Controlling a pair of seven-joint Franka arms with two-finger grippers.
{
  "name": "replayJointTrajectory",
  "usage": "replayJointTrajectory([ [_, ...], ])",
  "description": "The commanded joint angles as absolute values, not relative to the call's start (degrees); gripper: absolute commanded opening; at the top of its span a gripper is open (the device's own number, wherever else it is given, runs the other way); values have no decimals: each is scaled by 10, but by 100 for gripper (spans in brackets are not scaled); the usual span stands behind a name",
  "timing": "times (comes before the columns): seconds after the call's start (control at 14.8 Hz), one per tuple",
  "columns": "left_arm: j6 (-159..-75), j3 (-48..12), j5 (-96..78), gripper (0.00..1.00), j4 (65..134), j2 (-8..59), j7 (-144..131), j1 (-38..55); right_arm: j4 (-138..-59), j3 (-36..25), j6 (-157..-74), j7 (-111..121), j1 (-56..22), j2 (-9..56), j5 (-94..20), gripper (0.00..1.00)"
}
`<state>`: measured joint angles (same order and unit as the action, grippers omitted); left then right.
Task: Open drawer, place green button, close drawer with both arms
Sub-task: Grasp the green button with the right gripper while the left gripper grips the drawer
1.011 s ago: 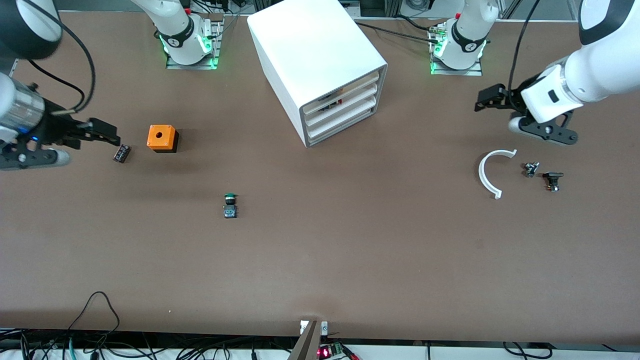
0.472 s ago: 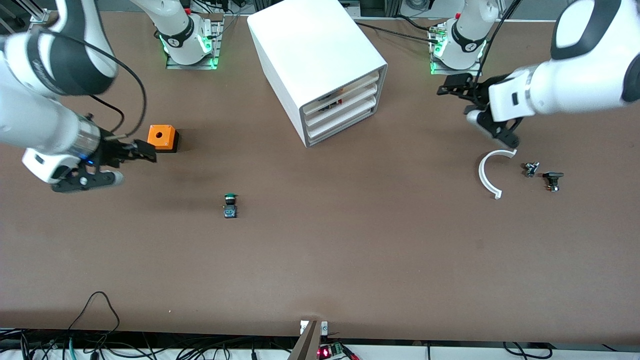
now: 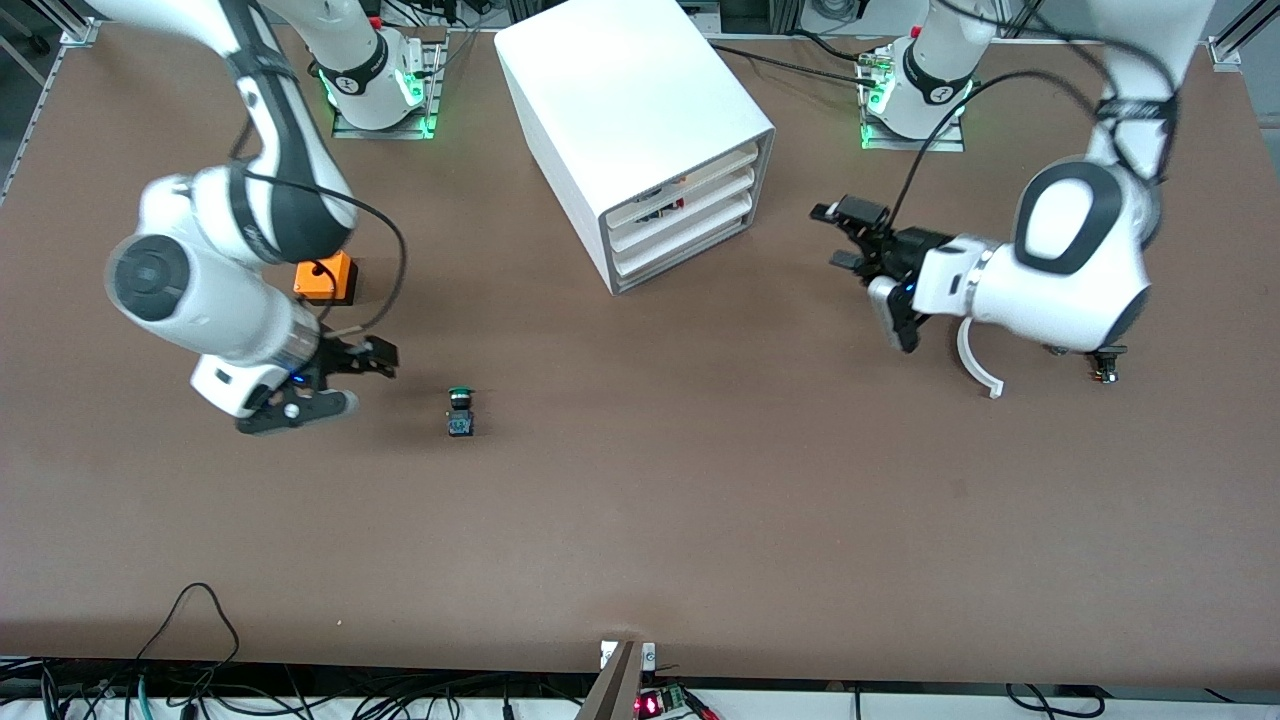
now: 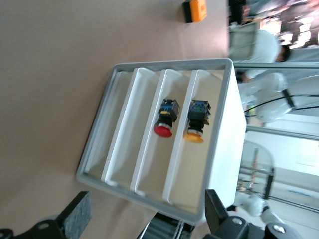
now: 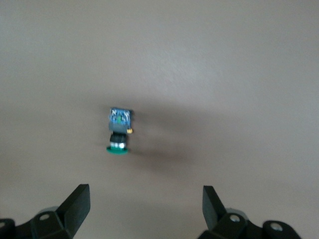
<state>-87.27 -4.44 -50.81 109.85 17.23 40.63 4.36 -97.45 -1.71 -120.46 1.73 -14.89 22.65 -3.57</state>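
The white cabinet stands near the robots' bases, and all three drawers are shut. The lowest drawer also shows in the left wrist view. My left gripper is open and empty in the air in front of the cabinet, a short way off, and faces the drawers. The button lies on its side on the table, green cap toward the robots. My right gripper is open and empty just beside it, toward the right arm's end. The button lies ahead of its jaws.
An orange box sits partly under the right arm. A white arc piece and small black parts lie by the left arm's elbow. A red-capped and a yellow-capped button lie in the upper drawers.
Both arms have swung in from the table's ends. The right gripper came to beside the button. The left gripper came to in front of the cabinet's drawers. Both stay open.
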Motion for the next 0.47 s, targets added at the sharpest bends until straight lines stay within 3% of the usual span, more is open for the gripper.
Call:
replayJointTrajectory([
  [0.0, -914, -47, -568, 100, 1140, 195, 482, 50, -1017, -18, -1306, 14, -163, 248, -40, 100],
  [0.27, -968, -66, -641, 99, 1143, 293, 585, 56, -1051, -11, -1417, -8, -181, 296, -40, 100],
  [0.4, -987, -82, -654, 89, 1144, 315, 593, 60, -1053, 5, -1441, -60, -182, 319, -40, 100],
])
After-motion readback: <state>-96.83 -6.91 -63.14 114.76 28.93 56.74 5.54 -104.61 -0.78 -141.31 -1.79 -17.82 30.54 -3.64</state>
